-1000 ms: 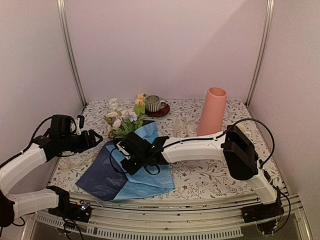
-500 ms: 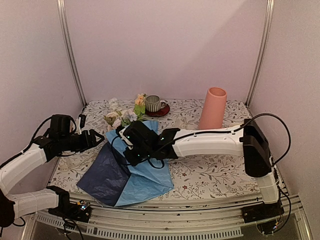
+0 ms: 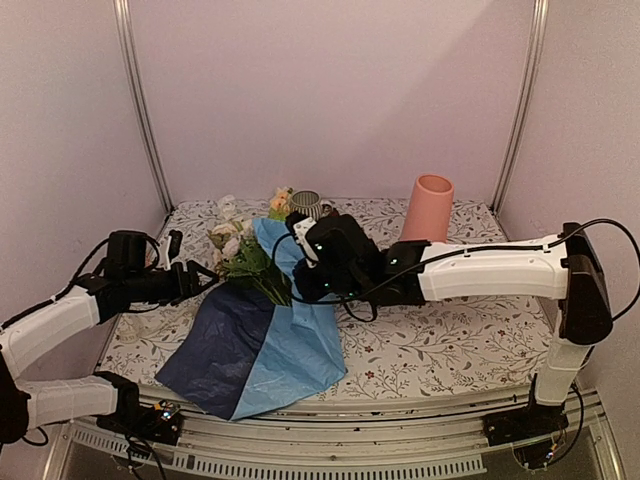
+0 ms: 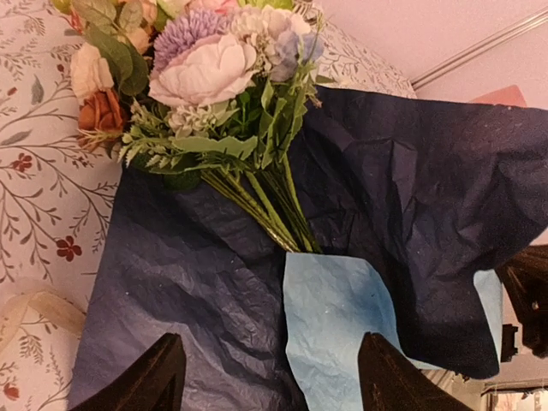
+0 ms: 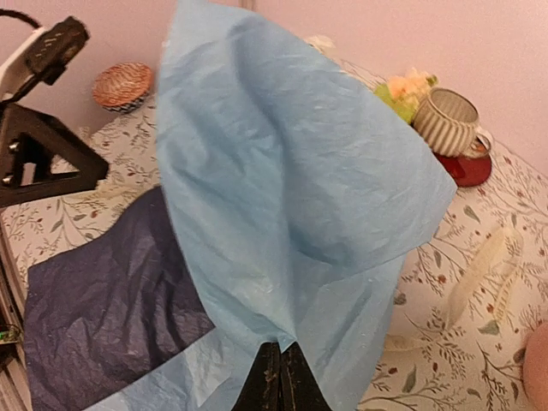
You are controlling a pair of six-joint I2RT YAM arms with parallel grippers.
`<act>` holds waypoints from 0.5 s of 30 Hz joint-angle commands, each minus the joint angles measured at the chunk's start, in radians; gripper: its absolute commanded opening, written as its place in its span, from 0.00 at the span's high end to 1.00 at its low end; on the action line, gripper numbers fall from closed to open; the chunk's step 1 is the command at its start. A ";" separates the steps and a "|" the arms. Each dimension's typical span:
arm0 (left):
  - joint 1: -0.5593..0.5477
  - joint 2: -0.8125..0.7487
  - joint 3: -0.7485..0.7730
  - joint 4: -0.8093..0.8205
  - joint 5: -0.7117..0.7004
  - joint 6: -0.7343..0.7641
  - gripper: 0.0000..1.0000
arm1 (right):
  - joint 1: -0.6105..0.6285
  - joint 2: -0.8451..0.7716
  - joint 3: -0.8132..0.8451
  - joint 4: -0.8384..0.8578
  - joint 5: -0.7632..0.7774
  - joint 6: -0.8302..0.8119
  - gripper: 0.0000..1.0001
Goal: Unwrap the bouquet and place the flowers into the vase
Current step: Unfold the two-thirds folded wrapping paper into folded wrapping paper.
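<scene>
The bouquet lies at the left of the table, its pastel flowers (image 3: 237, 240) (image 4: 205, 68) resting on unfolded blue paper. The green stems (image 4: 270, 210) lie bare on the dark blue sheet (image 3: 215, 345) (image 4: 197, 274). My right gripper (image 3: 300, 268) (image 5: 278, 377) is shut on a fold of the light blue sheet (image 3: 295, 320) (image 5: 282, 197), which it holds raised above the table. My left gripper (image 3: 197, 275) (image 4: 272, 368) hovers open just left of the paper, with nothing between its fingers. The salmon-pink vase (image 3: 425, 220) stands upright at the back right.
A striped cup (image 3: 305, 203) (image 5: 449, 120) on a red saucer (image 5: 467, 167) stands at the back, behind the flowers. A cream ribbon lies loose on the floral cloth (image 4: 21, 312) (image 5: 479, 274). A round woven object (image 5: 122, 84) sits at the far left.
My right gripper shut on the light blue sheet, then lifted it up and toward the back right, baring the stems. The left arm has hardly moved.
</scene>
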 commanded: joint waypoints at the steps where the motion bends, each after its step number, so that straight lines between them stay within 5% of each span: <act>1: -0.060 0.060 -0.021 0.103 0.051 -0.024 0.29 | -0.108 -0.100 -0.144 0.053 -0.053 0.121 0.97; 12: -0.225 0.282 0.077 0.220 0.023 -0.042 0.29 | -0.308 -0.285 -0.548 0.183 -0.122 0.328 0.87; 15: -0.233 0.303 0.096 0.217 0.017 -0.033 0.29 | -0.339 -0.309 -0.580 0.151 -0.087 0.318 0.55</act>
